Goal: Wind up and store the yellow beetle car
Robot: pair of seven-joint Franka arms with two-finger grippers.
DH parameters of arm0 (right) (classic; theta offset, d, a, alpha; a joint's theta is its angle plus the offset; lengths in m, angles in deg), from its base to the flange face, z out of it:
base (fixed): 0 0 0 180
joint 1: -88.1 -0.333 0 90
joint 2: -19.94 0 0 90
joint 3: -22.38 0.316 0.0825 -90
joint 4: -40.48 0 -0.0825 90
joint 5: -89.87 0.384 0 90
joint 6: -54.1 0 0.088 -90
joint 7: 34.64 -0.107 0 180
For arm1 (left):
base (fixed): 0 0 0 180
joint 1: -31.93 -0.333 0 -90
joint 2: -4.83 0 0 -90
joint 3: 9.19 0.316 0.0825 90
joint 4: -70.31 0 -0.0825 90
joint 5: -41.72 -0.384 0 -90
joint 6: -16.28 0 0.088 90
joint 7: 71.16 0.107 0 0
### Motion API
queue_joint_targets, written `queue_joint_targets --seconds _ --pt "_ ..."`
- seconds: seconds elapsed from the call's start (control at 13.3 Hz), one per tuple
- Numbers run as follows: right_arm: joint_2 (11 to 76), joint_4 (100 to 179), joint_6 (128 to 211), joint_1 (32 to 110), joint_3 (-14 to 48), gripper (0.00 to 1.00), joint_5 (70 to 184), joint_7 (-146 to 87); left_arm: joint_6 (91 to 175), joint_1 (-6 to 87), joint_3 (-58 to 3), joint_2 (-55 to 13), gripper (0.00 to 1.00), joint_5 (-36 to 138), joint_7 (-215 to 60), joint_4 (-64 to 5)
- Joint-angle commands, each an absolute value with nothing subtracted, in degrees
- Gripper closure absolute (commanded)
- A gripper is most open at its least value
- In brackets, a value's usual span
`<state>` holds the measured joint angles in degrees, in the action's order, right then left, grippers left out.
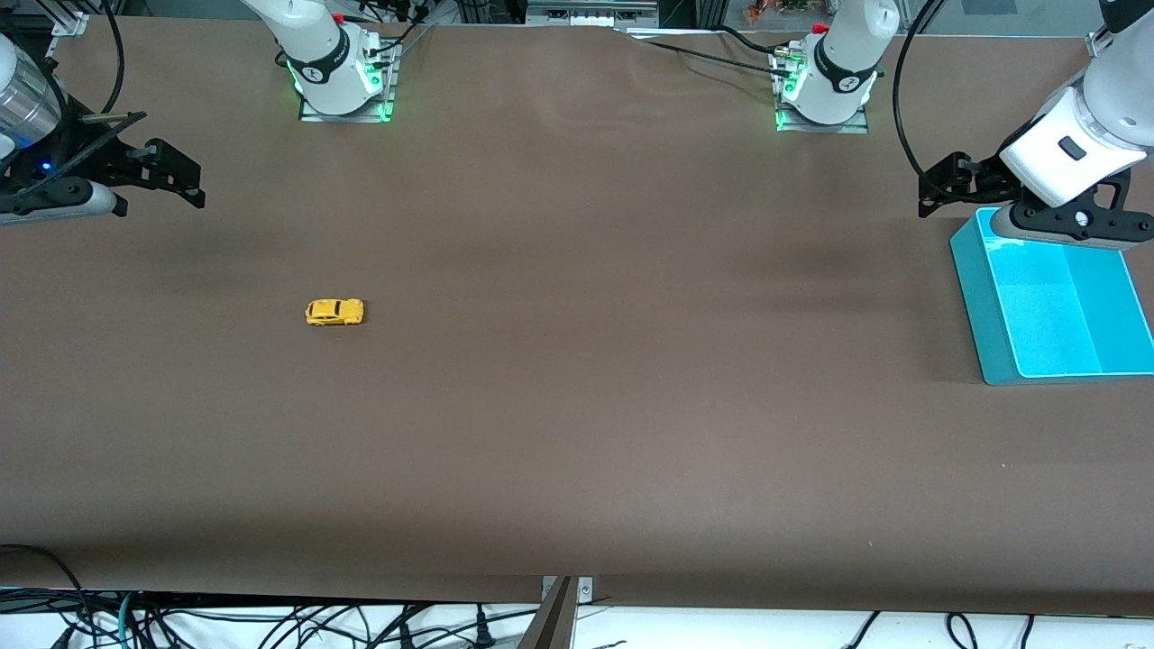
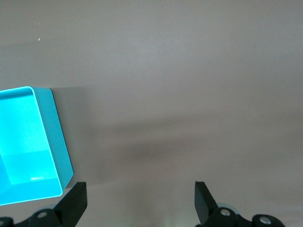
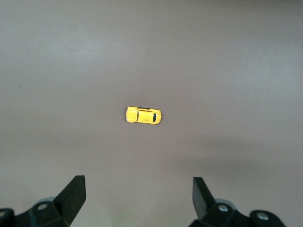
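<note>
The yellow beetle car (image 1: 334, 312) stands on its wheels on the brown table, toward the right arm's end. In the right wrist view the car (image 3: 143, 115) lies some way ahead of my right gripper (image 3: 137, 182), whose fingers are open with nothing between them. In the front view the right gripper (image 1: 176, 171) hangs in the air over that end of the table, well apart from the car. My left gripper (image 1: 938, 185) hovers open beside a blue bin at the left arm's end, and its wrist view shows only bare table between the left gripper's (image 2: 139, 189) fingers.
A bright blue open bin (image 1: 981, 306) sits at the left arm's end of the table, its wall (image 2: 57, 137) close to the left gripper. The two arm bases (image 1: 343, 77) (image 1: 825, 86) stand along the table's back edge. Cables (image 1: 270, 622) hang below the front edge.
</note>
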<state>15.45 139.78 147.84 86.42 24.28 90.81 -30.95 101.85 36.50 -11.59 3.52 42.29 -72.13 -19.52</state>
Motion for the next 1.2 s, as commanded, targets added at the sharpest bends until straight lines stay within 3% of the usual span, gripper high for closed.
queue_joint_targets --seconds 0.0,1.13 --pt "15.45 139.44 146.74 86.96 24.66 0.00 91.37 -30.16 101.71 36.41 -11.74 2.99 0.00 42.59 -72.48 -18.38" --pt "15.10 142.43 146.74 86.96 24.93 0.00 91.37 -30.33 101.62 36.41 -11.74 3.08 0.00 42.59 -72.57 -18.38"
